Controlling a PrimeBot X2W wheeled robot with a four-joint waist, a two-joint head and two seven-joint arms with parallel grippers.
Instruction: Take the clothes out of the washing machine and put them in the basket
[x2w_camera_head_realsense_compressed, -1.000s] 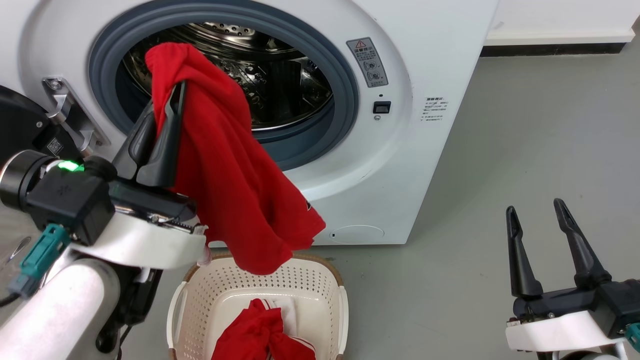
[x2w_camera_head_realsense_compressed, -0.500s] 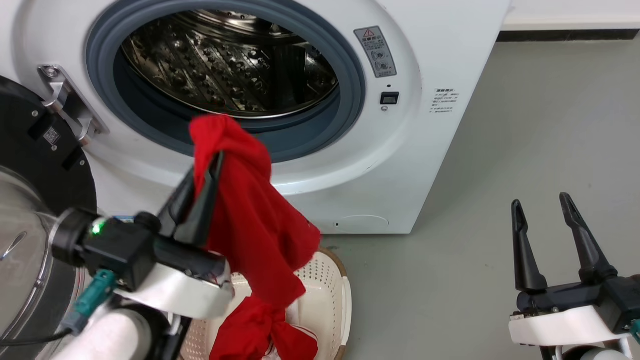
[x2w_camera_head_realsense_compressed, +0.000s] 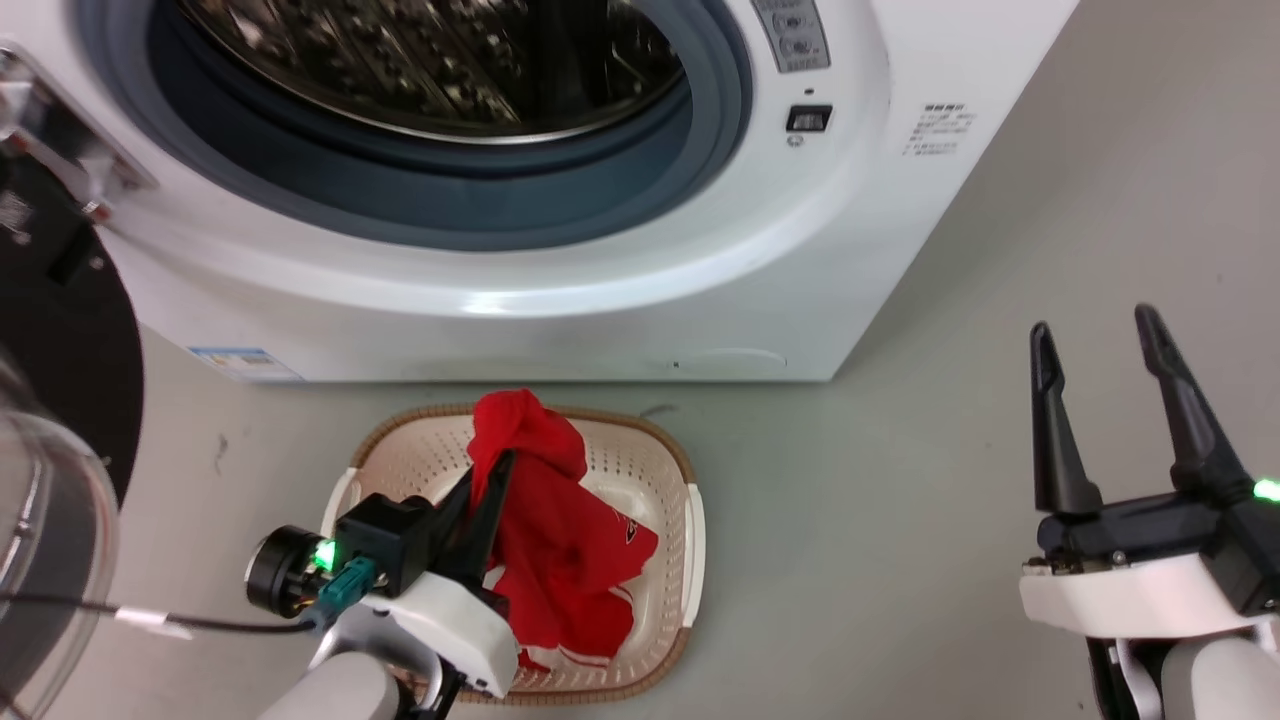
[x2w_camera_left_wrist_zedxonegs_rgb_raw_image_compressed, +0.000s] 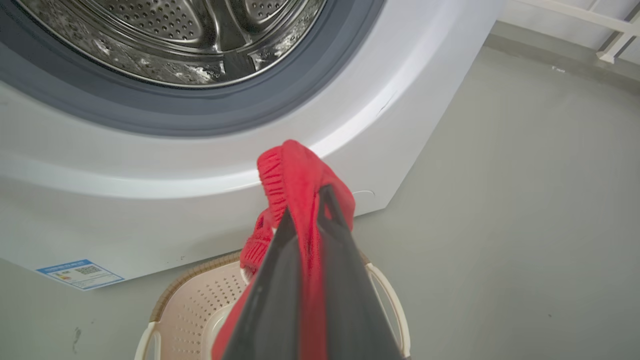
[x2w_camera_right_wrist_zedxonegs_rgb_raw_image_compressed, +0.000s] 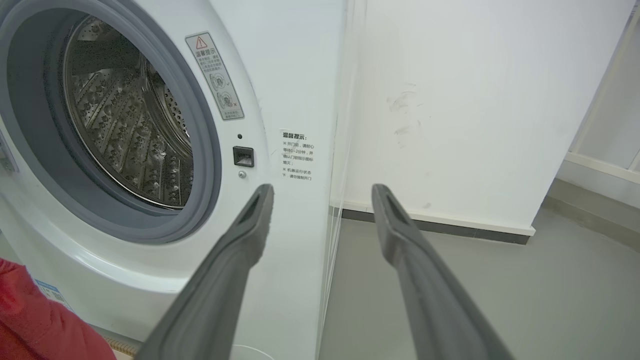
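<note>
The red garment (x2w_camera_head_realsense_compressed: 560, 530) hangs into the cream perforated basket (x2w_camera_head_realsense_compressed: 420, 462), just in front of the washing machine (x2w_camera_head_realsense_compressed: 600, 300). The left gripper (x2w_camera_head_realsense_compressed: 490, 472) is closed tight on its ribbed edge. The right gripper (x2w_camera_head_realsense_compressed: 1093, 322) stands wide apart and empty, far right. Risk: on release, the soft cloth may cling to a finger or drape over the woven rim.

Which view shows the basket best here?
The head view: the basket shows nearly whole, rim and both handles, with red clothes inside. The left wrist view shows one end, partly covered by red cloth; the right wrist view, barely a sliver.
</note>
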